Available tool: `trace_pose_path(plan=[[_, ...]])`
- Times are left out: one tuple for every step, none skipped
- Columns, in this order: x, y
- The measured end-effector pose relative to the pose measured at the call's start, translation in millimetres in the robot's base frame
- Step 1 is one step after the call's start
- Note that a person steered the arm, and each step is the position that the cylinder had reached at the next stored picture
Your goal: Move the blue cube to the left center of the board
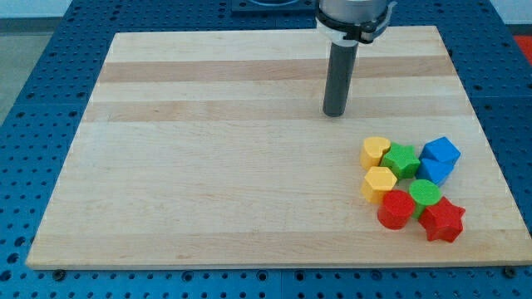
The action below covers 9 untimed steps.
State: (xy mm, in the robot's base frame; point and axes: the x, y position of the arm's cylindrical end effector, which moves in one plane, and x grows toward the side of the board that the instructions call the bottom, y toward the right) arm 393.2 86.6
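My tip [335,114] rests on the table [208,166] in its upper right part, well apart from the blocks and above them in the view. I carry no claw, only this rod, so there is nothing to spread or pinch.

The blue cube [440,153] sits at the right edge of a tight cluster in the table's lower right. A second blue block [435,171] lies just under it, touching or nearly so; its shape I cannot make out. To the cube's left is the green star [402,159], then the yellow heart [375,150]. Below them are a yellow hexagon [380,183], a green cylinder [426,193], a red cylinder [396,208] and a red star [442,219].

The cube has not started its trip, I judge. The danger is the crowd: its way to the left centre runs straight through the green star and yellow heart, so a plain leftward push from the right would sweep those along too. To get behind the cube I must pass near the table's right edge, and a careless approach could nudge it off or drag the other blue block with it. A push off the cube's middle would spin it aside
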Motion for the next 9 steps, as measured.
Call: trace_pose_path(plan=[[1.1,0.1],[3.3,2.6],[4.5,14.9],[6.1,40.3],[6.2,78.6],[8.1,122.9],[19.8,164.6],[37.4,190.0],[56.9,194.3]])
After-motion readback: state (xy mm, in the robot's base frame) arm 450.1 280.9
